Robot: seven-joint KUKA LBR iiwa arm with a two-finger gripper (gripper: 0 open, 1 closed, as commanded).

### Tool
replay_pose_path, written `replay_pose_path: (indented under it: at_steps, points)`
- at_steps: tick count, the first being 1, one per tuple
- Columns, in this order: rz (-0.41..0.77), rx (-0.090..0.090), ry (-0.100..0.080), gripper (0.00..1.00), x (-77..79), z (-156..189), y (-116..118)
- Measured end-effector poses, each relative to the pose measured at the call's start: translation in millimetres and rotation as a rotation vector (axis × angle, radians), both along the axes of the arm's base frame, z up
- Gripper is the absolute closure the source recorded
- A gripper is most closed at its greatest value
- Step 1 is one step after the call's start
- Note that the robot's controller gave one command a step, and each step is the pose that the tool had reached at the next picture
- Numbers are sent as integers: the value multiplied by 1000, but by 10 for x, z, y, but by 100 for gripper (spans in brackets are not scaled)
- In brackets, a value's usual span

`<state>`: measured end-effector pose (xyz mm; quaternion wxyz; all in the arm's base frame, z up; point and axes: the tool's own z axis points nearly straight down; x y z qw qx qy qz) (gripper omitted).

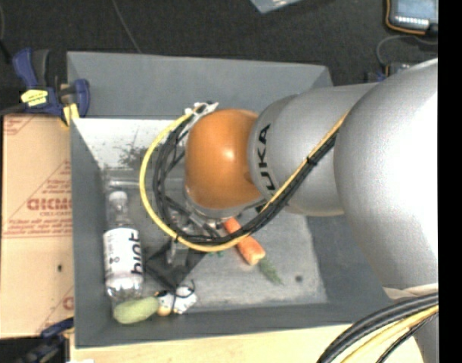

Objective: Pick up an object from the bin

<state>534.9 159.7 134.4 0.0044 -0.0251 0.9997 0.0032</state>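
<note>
Silver arm (pixel 351 150) and orange wrist cover (pixel 219 157) are seen above the grey bin (pixel 87 203). Between a clear labelled bottle (pixel 122 259) at left and an orange carrot (pixel 249 249) at right, the gripper (pixel 172 257) is set low; its opening and hold cannot be told.

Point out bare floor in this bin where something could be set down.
Bare floor: right of and in front of the carrot, and the back left corner behind the bottle. Crowded: front left, where bottle, green fruit and a small toy lie by the arm.
</note>
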Motion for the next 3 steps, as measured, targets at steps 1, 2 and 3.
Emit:
replay_pose_path:
  at_steps: [1, 2, 3]
  points:
    - [0, 1, -2, 100, 5, 96, 1]
    - [0, 1, 0, 100, 2, 162, 0]
    - [0, 1, 1, 100, -2, 276, -1]
